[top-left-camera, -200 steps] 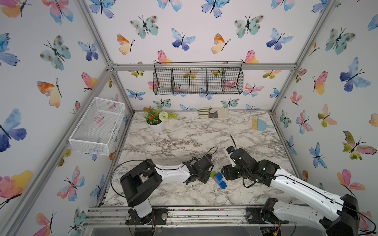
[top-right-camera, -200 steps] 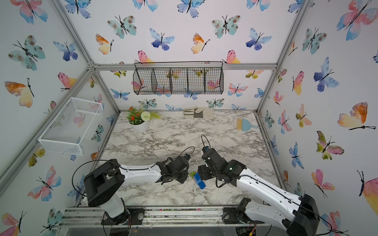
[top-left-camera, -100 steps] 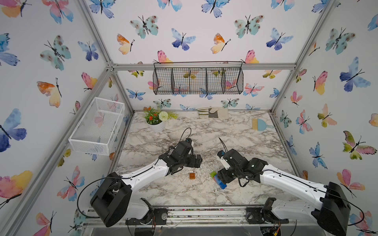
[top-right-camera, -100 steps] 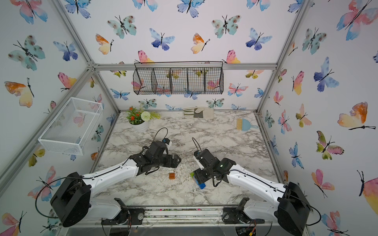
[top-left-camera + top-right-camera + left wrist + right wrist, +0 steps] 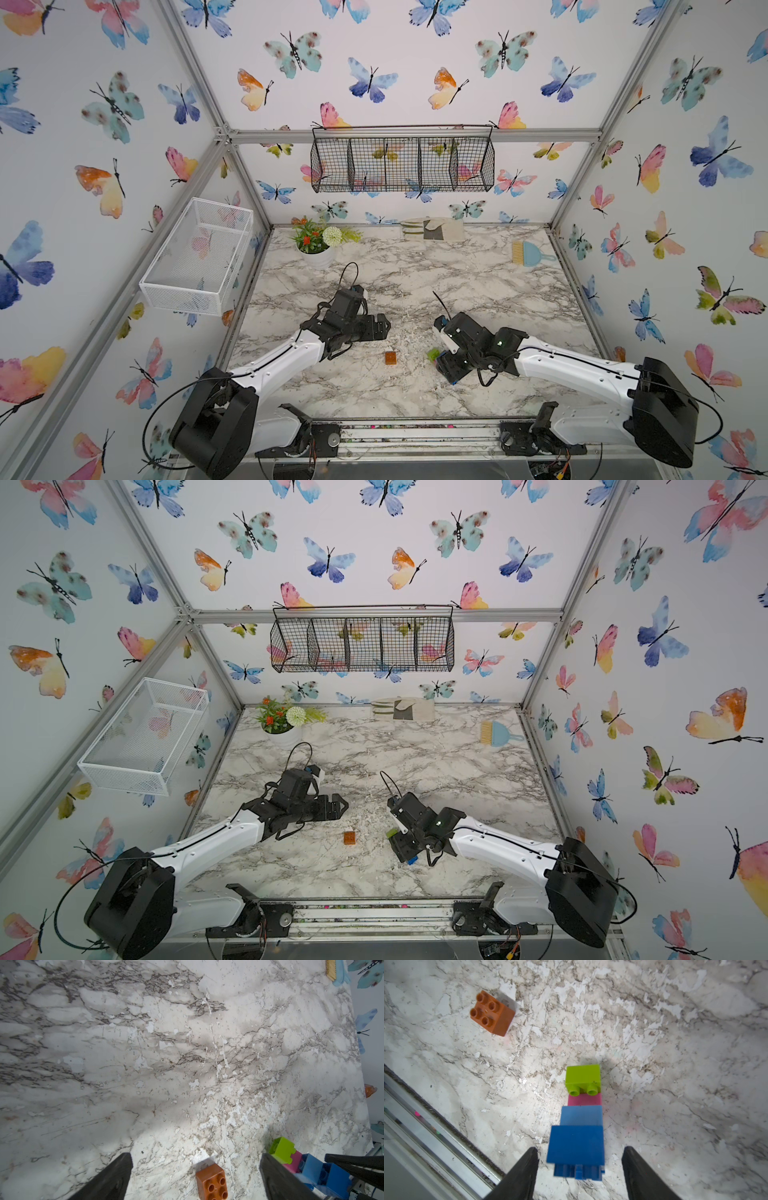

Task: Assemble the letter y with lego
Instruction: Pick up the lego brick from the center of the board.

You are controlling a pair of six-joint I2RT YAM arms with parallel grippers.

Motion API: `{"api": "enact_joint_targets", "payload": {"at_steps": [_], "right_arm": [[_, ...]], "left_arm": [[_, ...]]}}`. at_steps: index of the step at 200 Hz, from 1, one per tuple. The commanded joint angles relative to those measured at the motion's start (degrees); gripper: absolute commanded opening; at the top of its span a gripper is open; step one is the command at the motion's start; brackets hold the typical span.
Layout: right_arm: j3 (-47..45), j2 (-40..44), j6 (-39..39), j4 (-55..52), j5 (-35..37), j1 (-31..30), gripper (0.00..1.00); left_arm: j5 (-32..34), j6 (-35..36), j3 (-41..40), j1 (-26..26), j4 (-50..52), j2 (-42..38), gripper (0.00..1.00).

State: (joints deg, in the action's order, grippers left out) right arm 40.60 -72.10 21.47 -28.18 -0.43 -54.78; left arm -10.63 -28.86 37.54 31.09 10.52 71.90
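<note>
An orange lego brick (image 5: 390, 357) (image 5: 212, 1182) stands alone on the marble, studs up. My left gripper (image 5: 384, 326) (image 5: 194, 1156) hovers behind it, open and empty. To the right lies a joined lego row: lime green (image 5: 583, 1076), pink (image 5: 584, 1099), light blue (image 5: 581, 1114), dark blue (image 5: 576, 1145). My right gripper (image 5: 449, 365) (image 5: 580, 1150) straddles the dark blue end, open, with marble showing on both sides of the brick. In both top views only the green tip (image 5: 390, 833) and a blue corner (image 5: 411, 860) stick out. Whether the row forms the letter y I cannot tell.
A flower pot (image 5: 316, 249), a folded glove (image 5: 432, 228) and a blue dustpan brush (image 5: 530, 253) sit along the back. A white wire basket (image 5: 199, 253) hangs on the left wall, a black one (image 5: 401, 160) on the back wall. The front rail (image 5: 436, 1132) runs close by.
My left gripper opened, left the orange brick on the marble and pulled back from the brick row. The right gripper has moved over the row, which has barely shifted.
</note>
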Motion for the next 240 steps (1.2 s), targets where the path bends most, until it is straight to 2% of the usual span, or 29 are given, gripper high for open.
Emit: {"api": "enact_joint_targets", "payload": {"at_steps": [1,23,79,139,184,240], "right_arm": [[-4.74,3.93,4.90,8.13,1.76,-0.23,0.67],[-9.20,7.12,6.82,14.48,1.71,-0.50,0.67],[-13.20,5.62,5.30,20.94,1.60,-1.29,0.67],[-17.92,6.06,3.63,27.76,10.63,-1.73,0.66],[-17.49,3.61,1.16,29.64,8.02,-1.73,0.66],[-15.55,-0.68,1.14,29.45,8.64,-1.73,0.66]], "left_arm": [[-1.65,-0.32,-0.35,-0.35,-0.31,-1.32,0.97],[-1.76,-0.66,-0.53,-0.59,-0.65,-1.41,0.97],[-2.00,-1.28,-1.51,-0.60,-1.30,-1.94,0.97],[-2.24,-1.78,-2.03,-0.61,-2.16,-1.34,0.97],[-2.65,-2.41,-2.20,-0.62,-3.36,-0.59,0.97],[-2.57,-2.25,-2.21,-0.64,-3.58,0.15,0.97]]}}
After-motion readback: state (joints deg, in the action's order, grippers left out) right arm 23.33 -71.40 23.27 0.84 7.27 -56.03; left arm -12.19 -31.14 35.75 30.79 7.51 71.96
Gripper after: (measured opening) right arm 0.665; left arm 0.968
